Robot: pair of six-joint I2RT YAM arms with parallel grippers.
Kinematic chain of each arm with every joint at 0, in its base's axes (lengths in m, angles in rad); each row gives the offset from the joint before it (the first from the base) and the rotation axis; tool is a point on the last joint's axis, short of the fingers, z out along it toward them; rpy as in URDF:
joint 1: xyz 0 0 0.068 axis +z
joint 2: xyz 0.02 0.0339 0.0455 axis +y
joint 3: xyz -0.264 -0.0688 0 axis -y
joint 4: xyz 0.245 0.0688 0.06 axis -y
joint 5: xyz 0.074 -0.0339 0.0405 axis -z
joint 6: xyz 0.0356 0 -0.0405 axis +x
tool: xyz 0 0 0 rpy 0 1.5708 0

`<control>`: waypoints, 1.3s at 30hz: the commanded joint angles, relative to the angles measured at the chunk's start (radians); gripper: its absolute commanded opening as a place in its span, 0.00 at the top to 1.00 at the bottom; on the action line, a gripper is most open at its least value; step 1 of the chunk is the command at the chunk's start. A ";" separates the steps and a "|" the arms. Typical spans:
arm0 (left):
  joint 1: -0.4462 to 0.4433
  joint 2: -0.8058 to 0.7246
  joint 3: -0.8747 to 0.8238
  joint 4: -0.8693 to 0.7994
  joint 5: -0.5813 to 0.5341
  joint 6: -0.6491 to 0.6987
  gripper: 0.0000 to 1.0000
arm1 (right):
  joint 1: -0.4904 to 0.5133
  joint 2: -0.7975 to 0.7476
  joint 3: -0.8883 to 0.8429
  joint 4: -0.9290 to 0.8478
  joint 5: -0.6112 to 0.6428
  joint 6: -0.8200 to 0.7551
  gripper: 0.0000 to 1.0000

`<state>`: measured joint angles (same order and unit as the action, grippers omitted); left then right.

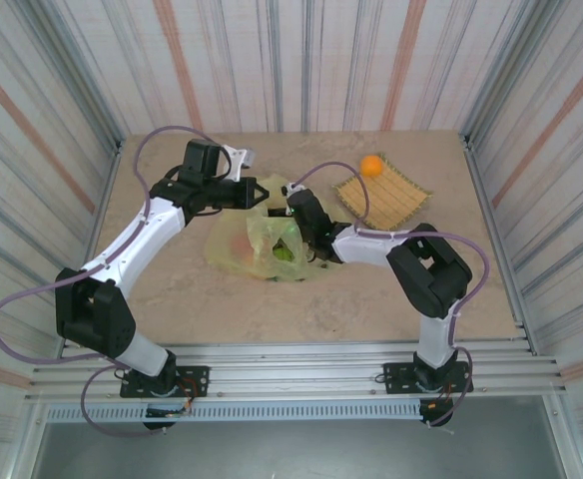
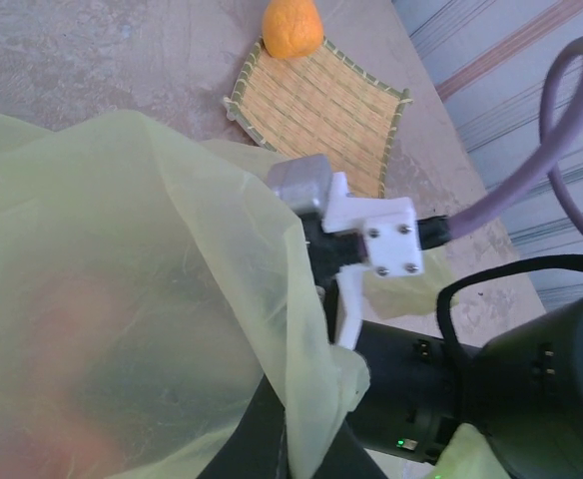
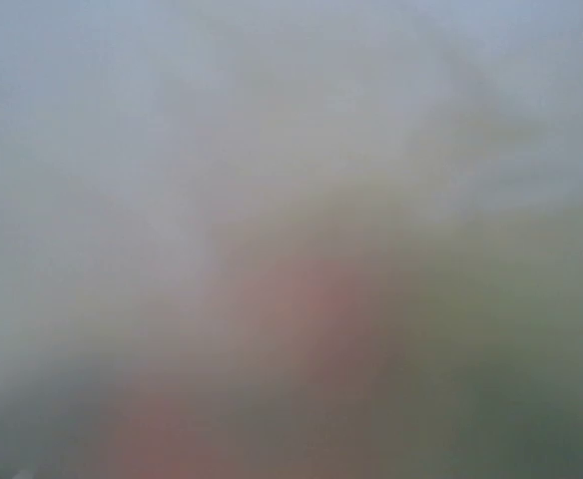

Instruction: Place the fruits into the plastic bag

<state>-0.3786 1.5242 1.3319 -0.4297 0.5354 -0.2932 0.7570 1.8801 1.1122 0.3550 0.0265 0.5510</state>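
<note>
Plastic bag (image 1: 257, 239) lies mid-counter (image 1: 172, 289). Left tool (image 1: 260, 192) is closed on the bag's rim at its 12 o'clock. Right tool (image 1: 295, 242) reaches into the bag mouth from 3 o'clock; it is open, though its wrist view is a blur. A green fruit (image 1: 285, 253) and a pinkish-orange fruit (image 1: 240, 249) show through the film. An orange fruit (image 1: 372, 165) sits on the bamboo mat (image 1: 391, 200), at the bag's 2 o'clock.

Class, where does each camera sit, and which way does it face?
Top external: above and behind, looking down on left arm, right arm, plastic bag.
Left wrist: on the left arm, facing across the bag to mat, orange fruit, right arm.
Right wrist: blurred; facing cannot be told.
Shared by top and left wrist: bag, mat, fruit.
</note>
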 commanded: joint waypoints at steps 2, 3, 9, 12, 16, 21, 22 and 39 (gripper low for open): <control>0.010 -0.006 -0.007 -0.006 0.017 -0.001 1.00 | -0.009 -0.074 -0.036 -0.010 0.015 -0.026 0.07; 0.010 -0.007 -0.007 -0.006 0.016 -0.001 1.00 | -0.011 -0.083 -0.044 -0.010 0.018 -0.028 0.07; 0.012 -0.008 -0.006 -0.008 0.012 0.000 1.00 | -0.023 -0.155 -0.092 -0.042 0.043 -0.050 0.08; 0.017 -0.013 -0.007 -0.009 0.006 0.000 1.00 | -0.032 -0.199 -0.108 -0.102 0.072 -0.065 0.08; 0.024 -0.020 -0.009 -0.008 -0.005 -0.001 1.00 | -0.048 -0.271 -0.143 -0.191 0.114 -0.082 0.08; 0.032 -0.021 -0.012 -0.006 -0.015 -0.004 1.00 | -0.068 -0.384 -0.197 -0.289 0.139 -0.104 0.09; 0.033 -0.021 -0.012 -0.006 -0.017 -0.006 1.00 | -0.073 -0.407 -0.206 -0.312 0.141 -0.112 0.09; -0.006 0.065 0.157 0.029 -0.049 -0.136 1.00 | -0.248 -0.857 -0.318 -0.384 -0.203 -0.199 0.13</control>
<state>-0.3885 1.5661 1.4448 -0.4137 0.5232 -0.3721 0.5453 1.0328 0.8001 -0.0200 -0.0429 0.3779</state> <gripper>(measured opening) 0.052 0.877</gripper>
